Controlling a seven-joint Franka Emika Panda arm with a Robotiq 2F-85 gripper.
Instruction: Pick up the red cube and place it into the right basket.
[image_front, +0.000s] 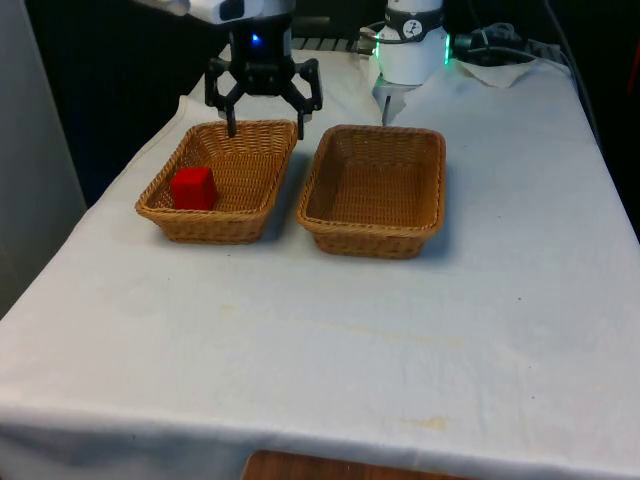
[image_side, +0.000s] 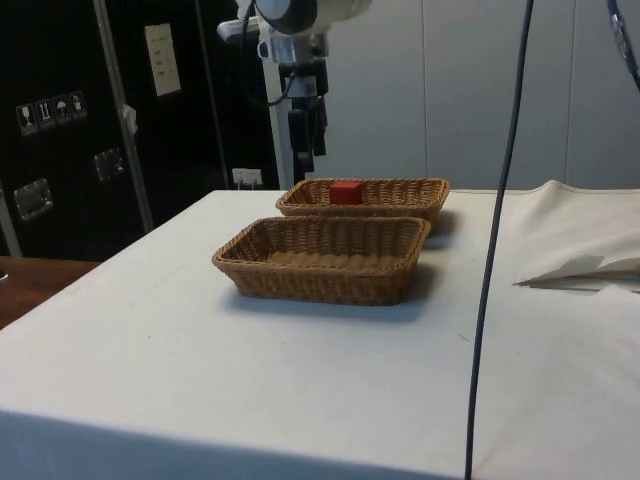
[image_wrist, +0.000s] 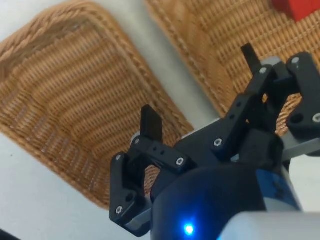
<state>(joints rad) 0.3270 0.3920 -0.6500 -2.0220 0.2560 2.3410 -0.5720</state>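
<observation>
Covering the table (image_front: 520, 330) is a white cloth, on which two wicker baskets stand side by side. Nothing lies in the basket on the front view's right (image_front: 372, 190). The basket on the front view's left (image_front: 222, 180) holds the red cube (image_front: 193, 188) at its left side. The gripper (image_front: 265, 128) hangs above that basket's near end, fingers spread wide and holding nothing, apart from the cube.
</observation>
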